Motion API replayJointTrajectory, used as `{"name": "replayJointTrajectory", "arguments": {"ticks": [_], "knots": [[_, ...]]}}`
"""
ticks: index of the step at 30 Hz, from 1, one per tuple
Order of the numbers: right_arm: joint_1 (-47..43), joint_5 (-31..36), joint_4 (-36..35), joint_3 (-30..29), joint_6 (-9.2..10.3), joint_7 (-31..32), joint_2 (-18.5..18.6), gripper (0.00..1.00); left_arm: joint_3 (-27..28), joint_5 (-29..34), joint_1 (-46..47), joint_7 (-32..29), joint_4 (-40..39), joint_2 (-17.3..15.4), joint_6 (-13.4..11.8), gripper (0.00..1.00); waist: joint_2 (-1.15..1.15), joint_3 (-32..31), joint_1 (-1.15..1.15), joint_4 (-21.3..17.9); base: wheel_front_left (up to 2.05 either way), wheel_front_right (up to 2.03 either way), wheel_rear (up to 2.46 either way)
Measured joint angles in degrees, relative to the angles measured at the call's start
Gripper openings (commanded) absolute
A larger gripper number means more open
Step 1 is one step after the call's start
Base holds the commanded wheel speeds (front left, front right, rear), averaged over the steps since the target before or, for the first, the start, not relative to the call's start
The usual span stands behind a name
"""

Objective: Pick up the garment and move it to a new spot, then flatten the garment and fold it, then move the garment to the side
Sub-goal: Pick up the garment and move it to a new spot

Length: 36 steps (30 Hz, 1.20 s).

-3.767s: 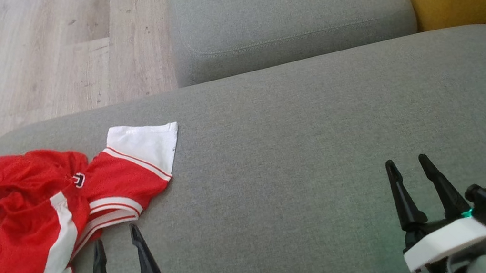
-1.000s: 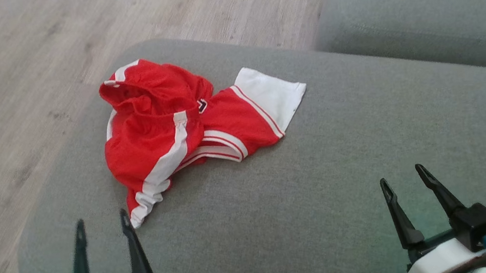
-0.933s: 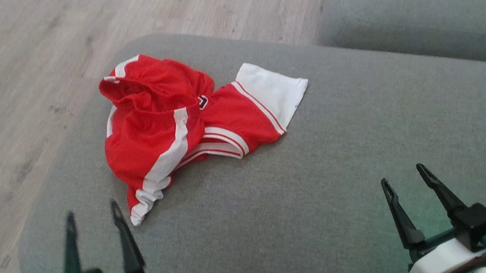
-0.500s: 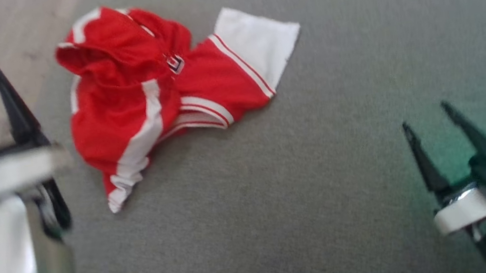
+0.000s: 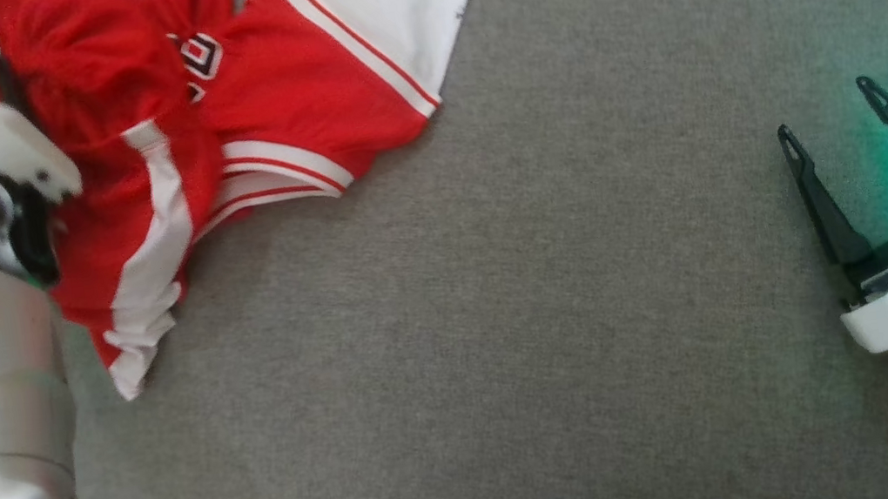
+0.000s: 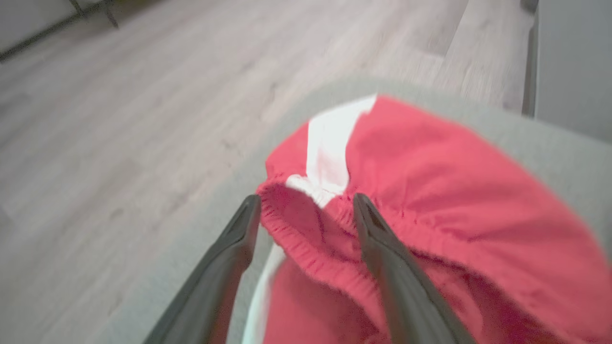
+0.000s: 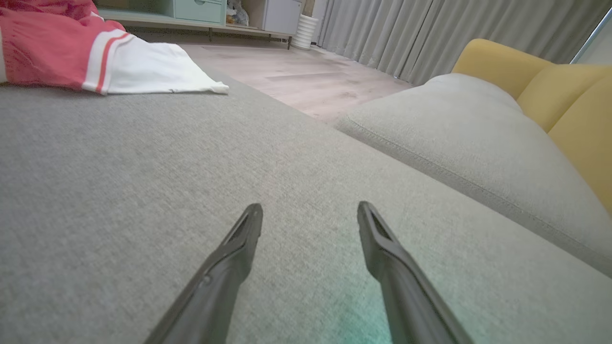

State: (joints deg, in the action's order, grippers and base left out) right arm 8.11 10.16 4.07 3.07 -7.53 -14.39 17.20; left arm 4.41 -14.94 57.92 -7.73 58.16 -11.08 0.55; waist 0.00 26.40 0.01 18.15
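A home living room: grey sofa point(image 7: 95, 191), curtains point(image 7: 430, 28), wooden floor point(image 7: 311, 81).

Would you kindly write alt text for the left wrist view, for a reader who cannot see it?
The open left gripper straddles the gathered waistband of a crumpled red garment with a white stripe, lying on a grey fabric cushion; pale wooden floor lies beyond.

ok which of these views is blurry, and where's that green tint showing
Left wrist view: the red garment and floor are smeared, the left pincer sharper. Head view: mostly sharp, green glow on the sofa cushion around the right pincer. Right wrist view: sharp, faint green tint near the bottom.
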Motion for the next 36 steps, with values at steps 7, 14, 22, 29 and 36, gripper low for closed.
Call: {"name": "replayJointTrajectory", "arguments": {"ticks": [7,14,22,29,36], "knots": [[1.0,0.0,-2.6,-0.6,0.00,-0.6,0.7,1.00,1.1,-2.7,3.0,-0.9,8.1,0.1,3.1,0.00,0.00,4.5,-0.01,-1.4,0.00,0.00,0.00],[2.3,0.0,-0.7,-0.8,0.00,-0.6,-0.1,1.00,-2.9,-0.4,5.7,10.4,7.8,-1.9,6.0,0.00,0.00,3.1,-0.01,-1.8,0.00,0.00,0.00],[2.7,-0.7,2.4,1.2,0.00,-0.5,-6.0,1.00,-9.6,2.7,11.0,15.1,2.8,-5.0,6.6,0.00,0.00,-3.7,-0.02,-3.7,0.00,0.00,0.00],[0.8,-1.3,3.7,2.2,0.00,-0.5,-11.2,1.00,-22.6,0.3,13.5,12.0,-9.2,-6.2,7.0,0.00,0.00,-10.7,-0.03,-9.0,0.00,0.00,0.00],[-4.6,-2.6,4.7,3.9,0.00,-0.5,-13.5,1.00,-32.0,-6.8,13.8,5.9,-20.0,-9.2,7.0,0.00,0.01,-16.5,-0.03,-18.7,0.00,0.00,0.00]]}}
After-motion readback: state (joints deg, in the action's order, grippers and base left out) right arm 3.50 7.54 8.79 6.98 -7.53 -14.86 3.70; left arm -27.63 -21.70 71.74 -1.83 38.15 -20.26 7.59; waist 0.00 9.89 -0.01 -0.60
